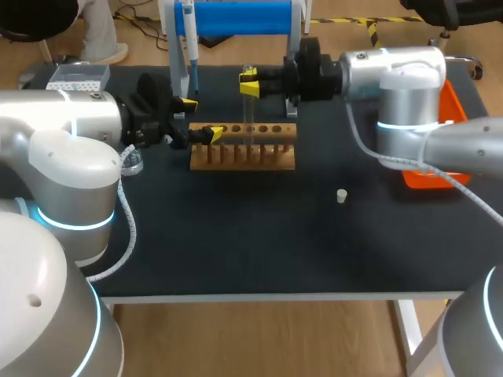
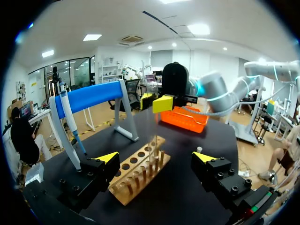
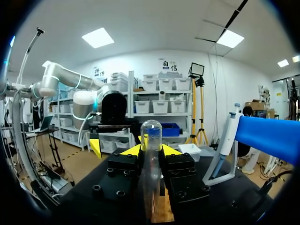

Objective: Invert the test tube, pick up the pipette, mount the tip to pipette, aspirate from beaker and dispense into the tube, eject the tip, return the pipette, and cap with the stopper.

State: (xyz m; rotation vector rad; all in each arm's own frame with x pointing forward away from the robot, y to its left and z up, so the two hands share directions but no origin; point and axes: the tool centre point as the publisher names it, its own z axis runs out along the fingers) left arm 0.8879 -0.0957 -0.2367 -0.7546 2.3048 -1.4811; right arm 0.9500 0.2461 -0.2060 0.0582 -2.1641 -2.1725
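The right gripper pinches an upside-down test tube at the wooden rack; the left gripper is spread wide.

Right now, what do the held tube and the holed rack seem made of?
The test tube looks like clear glass or plastic: the room shows through it. The rack looks like bare wood: matte tan, drilled holes.
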